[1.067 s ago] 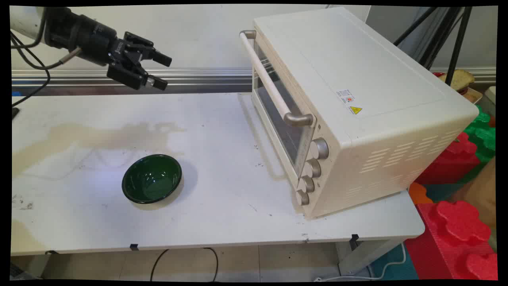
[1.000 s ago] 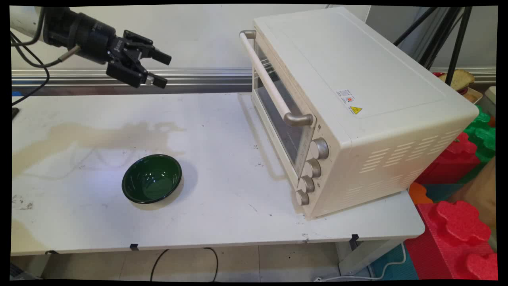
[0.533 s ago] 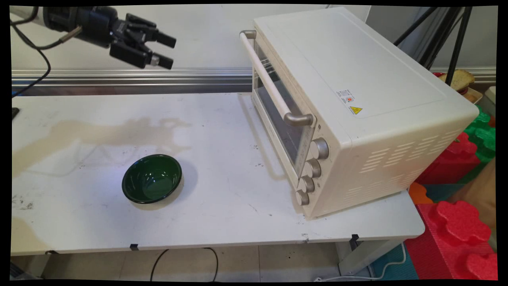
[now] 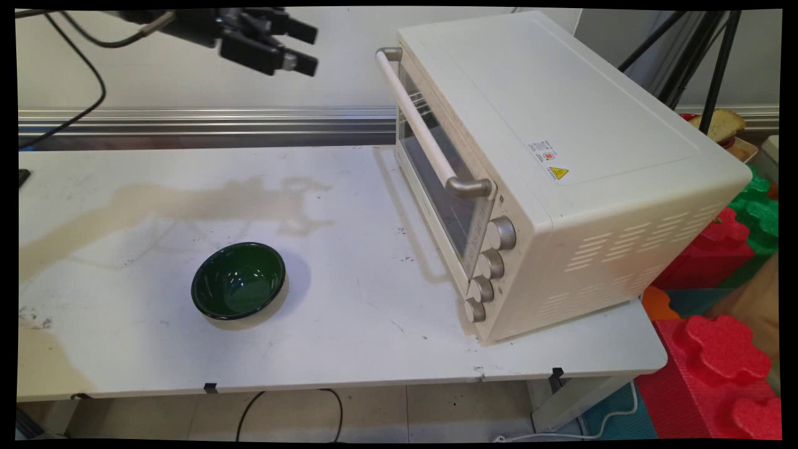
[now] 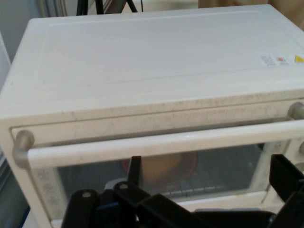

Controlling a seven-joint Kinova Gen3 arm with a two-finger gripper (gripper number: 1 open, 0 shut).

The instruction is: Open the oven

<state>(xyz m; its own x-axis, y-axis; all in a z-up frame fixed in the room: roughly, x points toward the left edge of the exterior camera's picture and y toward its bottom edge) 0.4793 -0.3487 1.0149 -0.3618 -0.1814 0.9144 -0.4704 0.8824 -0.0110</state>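
Observation:
My gripper [image 4: 308,48] hangs open and empty high over the table's far side, left of a cream toaster oven [image 4: 561,125]. It points at the oven's front, level with the far end of the long door handle [image 4: 421,121]. In the hand view the oven [image 5: 156,61] fills the picture, its door shut and the handle [image 5: 156,145] running across. Through the glass I see a brownish round thing [image 5: 164,166] inside. My gripper [image 5: 209,183] shows its two fingers spread wide below the handle. A dark green bowl [image 4: 238,280], empty, sits on the table's near left.
The white table [image 4: 349,349] carries my arm's long tan shadow [image 4: 187,202] across its left half. The oven's several knobs [image 4: 489,268] are at the near end of its front. Red and green foam blocks [image 4: 717,337] lie on the floor at the right, with black tripod legs [image 4: 698,56] behind the oven.
The gripper has risen and travelled right toward the oven's handle, staying open. The bowl and oven have not moved.

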